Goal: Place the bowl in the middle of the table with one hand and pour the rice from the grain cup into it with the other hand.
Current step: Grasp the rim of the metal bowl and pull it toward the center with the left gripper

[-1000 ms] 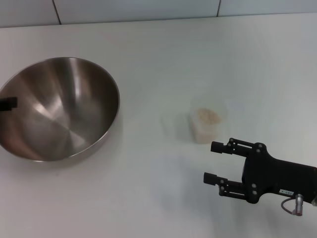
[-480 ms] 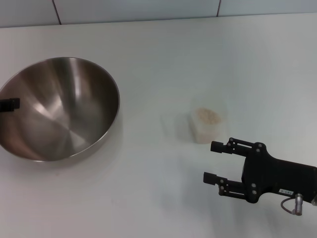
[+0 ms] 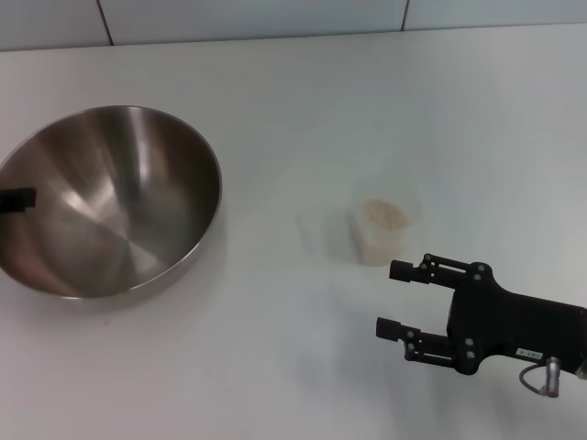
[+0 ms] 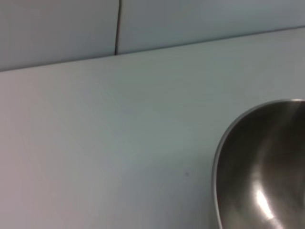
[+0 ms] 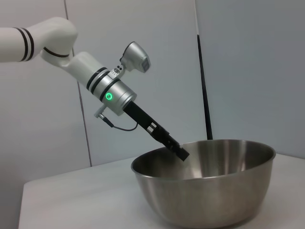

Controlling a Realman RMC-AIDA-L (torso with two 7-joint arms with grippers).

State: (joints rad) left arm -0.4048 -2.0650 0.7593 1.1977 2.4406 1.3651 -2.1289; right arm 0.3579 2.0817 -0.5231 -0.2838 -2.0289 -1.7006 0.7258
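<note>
The steel bowl [image 3: 110, 197] sits at the table's [image 3: 303, 101] left side, empty; its rim also shows in the left wrist view [image 4: 224, 152] and its whole body in the right wrist view [image 5: 209, 186]. My left gripper [image 5: 180, 151] reaches down over the bowl's left rim, and only a black tip [image 3: 14, 198] of it shows in the head view. The grain cup [image 3: 383, 231], clear with rice [image 3: 383, 214] in it, stands right of centre. My right gripper [image 3: 393, 299] hovers open just in front of the cup, fingers pointing left, not touching it.
A tiled wall [image 3: 275, 16] runs along the table's far edge. Bare white tabletop lies between the bowl and the cup. The left arm [image 5: 57, 40] slants down from above onto the bowl.
The black tip of the left gripper has slid slightly toward me along the bowl's rim. Bowl, cup and right gripper have stayed put.
</note>
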